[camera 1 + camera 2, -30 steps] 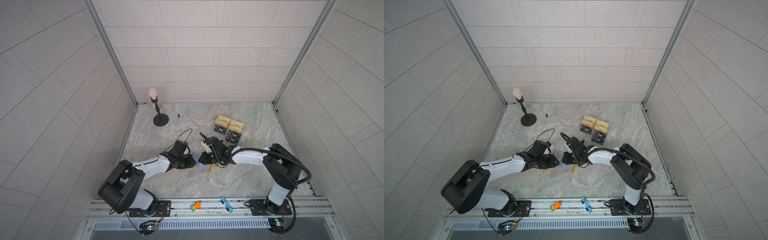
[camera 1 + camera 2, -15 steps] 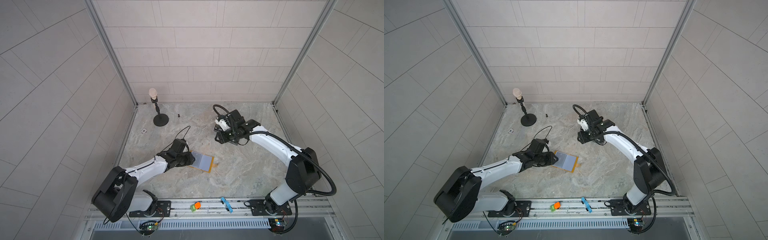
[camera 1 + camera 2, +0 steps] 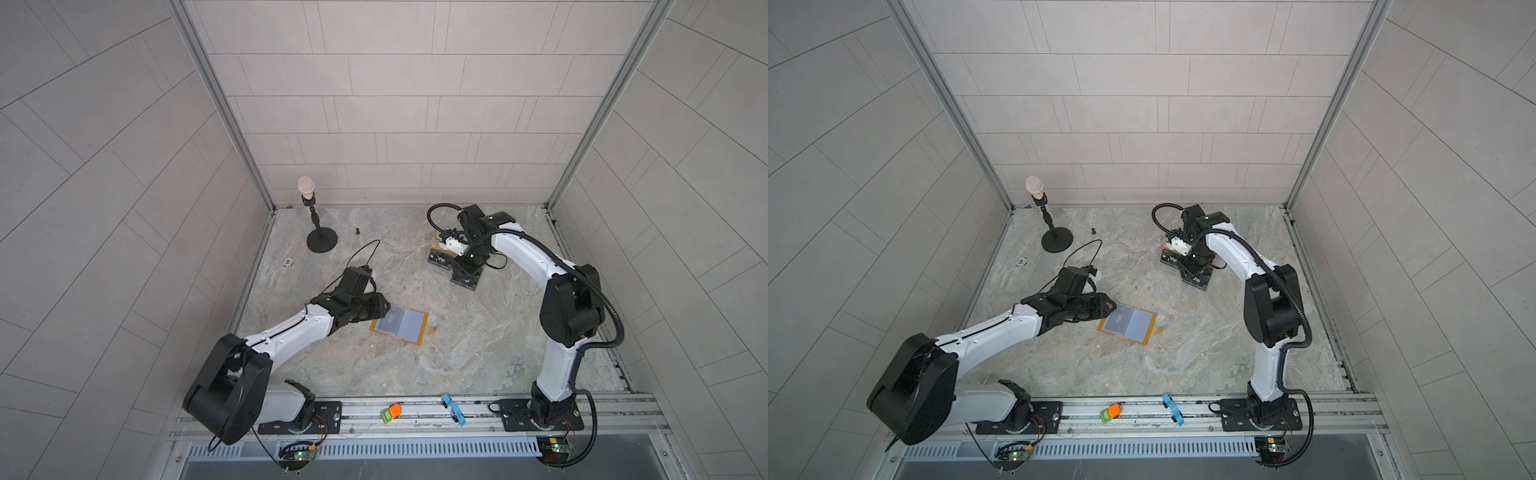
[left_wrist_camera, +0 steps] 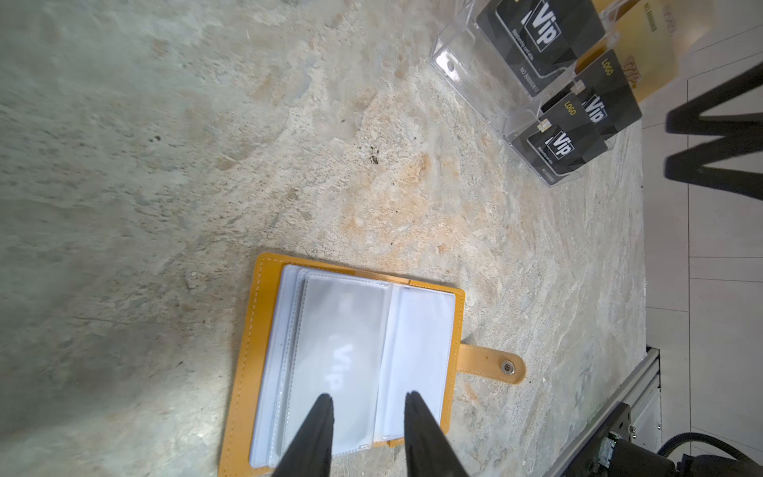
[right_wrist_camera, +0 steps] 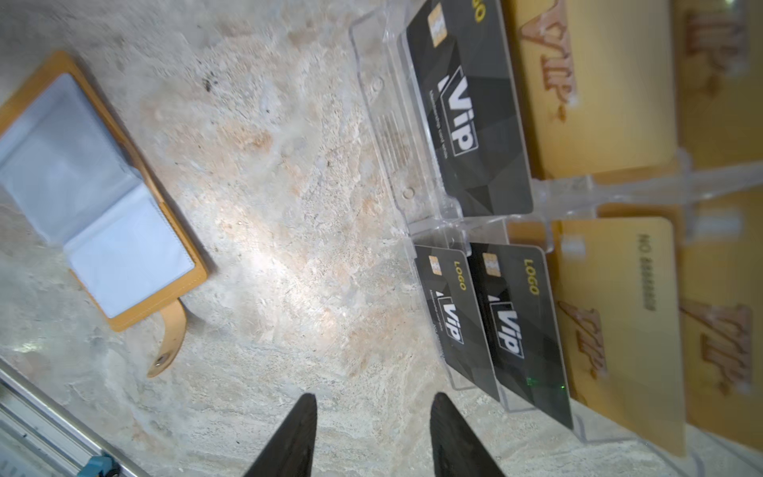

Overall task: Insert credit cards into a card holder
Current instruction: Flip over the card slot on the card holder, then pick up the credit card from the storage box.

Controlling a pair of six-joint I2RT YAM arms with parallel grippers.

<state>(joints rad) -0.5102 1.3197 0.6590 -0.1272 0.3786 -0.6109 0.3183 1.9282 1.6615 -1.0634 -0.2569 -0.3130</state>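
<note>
Mustard-yellow card holder (image 4: 255, 351), open flat

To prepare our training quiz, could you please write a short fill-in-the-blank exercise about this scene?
1. The wallet lies ____ on the table.
2. The card in its sleeve reads ____.
3. The left gripper, jaws apart, is over the yellow ____.
4. The right gripper, jaws apart near the black cards, holds ____.

Missing words: open; Vip; wallet; nothing.
</note>
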